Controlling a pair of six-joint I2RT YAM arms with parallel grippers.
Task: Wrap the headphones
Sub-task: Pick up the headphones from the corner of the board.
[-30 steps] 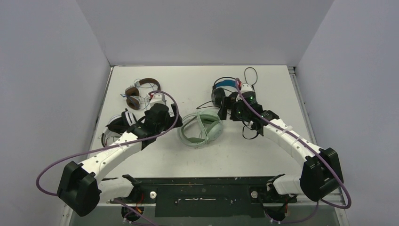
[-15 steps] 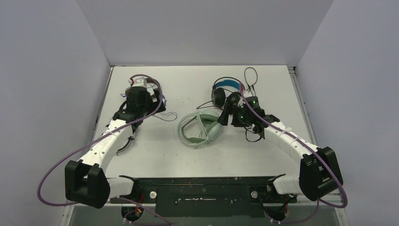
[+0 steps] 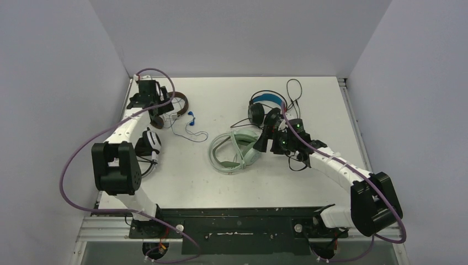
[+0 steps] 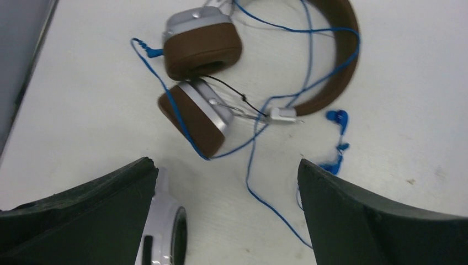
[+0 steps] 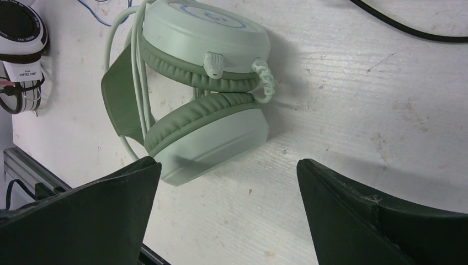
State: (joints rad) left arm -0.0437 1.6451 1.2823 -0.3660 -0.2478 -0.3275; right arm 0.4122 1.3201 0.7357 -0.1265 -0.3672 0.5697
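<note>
Comparing the overhead views, the left arm has swung from the left-centre of the tabletop [image 3: 226,91] toward its far left corner. The left end effector [image 4: 225,168] now hangs above the brown headphones [image 4: 204,49] with both fingers spread wide and nothing between them. A second ago it sat to the right of the white headset with black stripes [image 3: 150,142]. That headset is now uncovered and lies on the tabletop beside the left arm's forearm. The brown headphones lie with both ear cups side by side, and their blue cord [image 4: 251,165] runs loose across the headband and out onto the tabletop toward the right.

The right arm has drawn slightly nearer. The right end effector [image 5: 225,162] is released, fingers fully apart, and is positioned just above the mint green headphones [image 5: 204,83], whose two ear cups rest one against the other near the tabletop centre. The black headphones with a blue headband [image 3: 265,102] lie just beyond it, cord trailing loose. None of the four headsets is held.
</note>
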